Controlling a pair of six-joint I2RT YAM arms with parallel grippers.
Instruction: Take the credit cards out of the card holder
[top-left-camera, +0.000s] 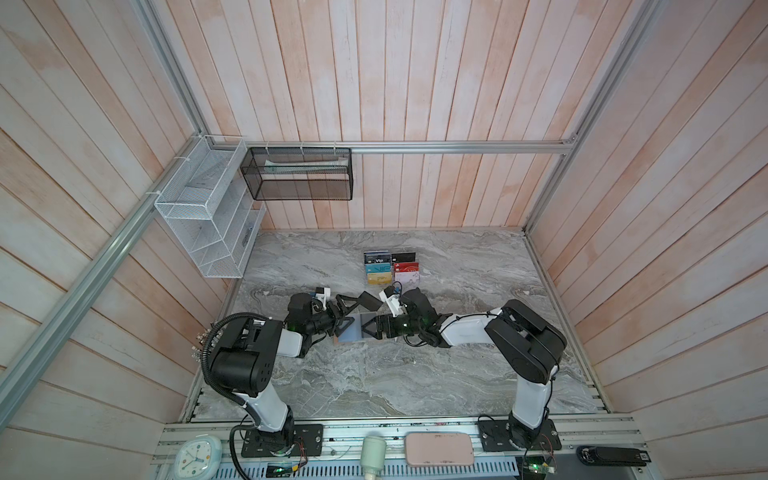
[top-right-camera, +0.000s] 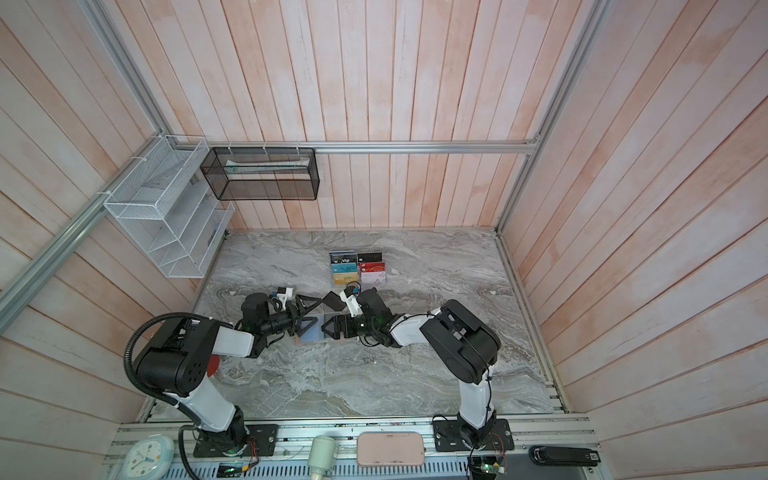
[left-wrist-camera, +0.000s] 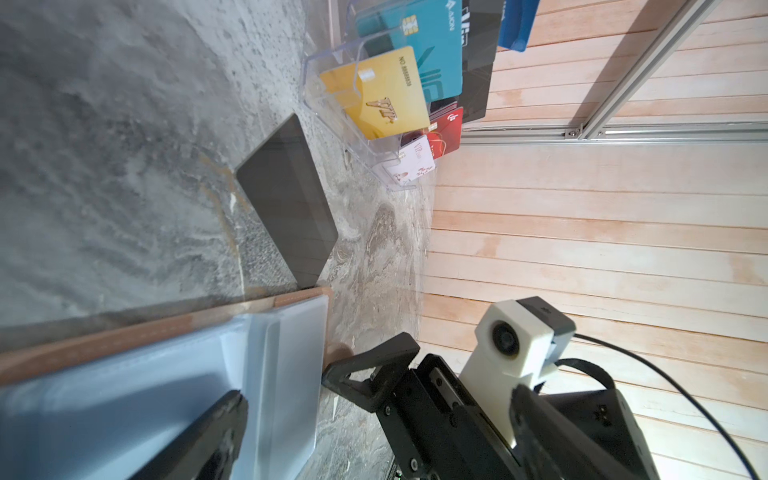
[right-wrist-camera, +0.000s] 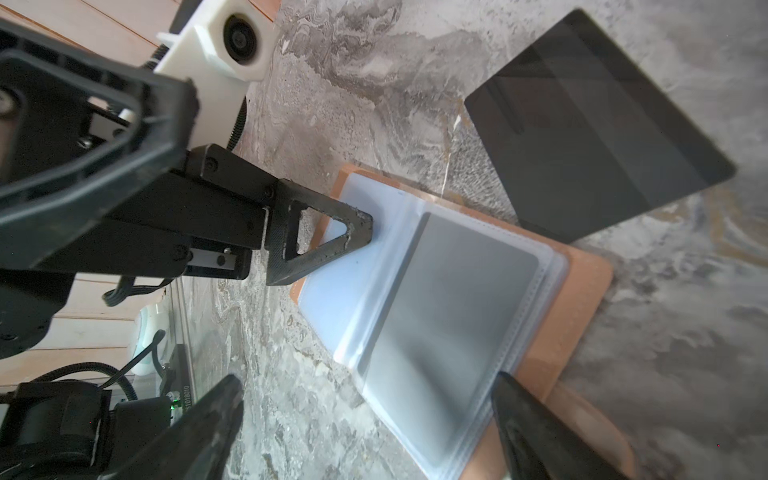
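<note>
**Tan card holder (right-wrist-camera: 582, 291) open mid-surface, one black card (left-wrist-camera: 286, 203) out on the marble**

From my station I see the holder lying flat and spread open on the grey marble surface (top-left-camera: 457, 374). It sits about the middle, between the two arms, with its pale blue lining and clear sleeves facing up. The black card lies flat on the marble just on the far side of the holder, one corner meeting the holder's far edge. A grey rectangle with rounded corners shows through the clear sleeve on the right half; I cannot tell whether it is a card.

My left end effector (top-left-camera: 344, 316) points in from the left, jaws spread wide with nothing between them. Its near fingertip (right-wrist-camera: 357, 224) sits on the pale blue left page, and the other finger stands above the marble near the black card.

My right end effector (right-wrist-camera: 368, 376) points in from the right, jaws just as wide and also empty. Its fingers straddle the right half of the holder, one over the tan far edge and one over the marble on the near side. Whether either touches, I cannot tell.

Farther back stands a clear acrylic rack (top-left-camera: 390, 268) of coloured cards, apart from the holder.
</note>
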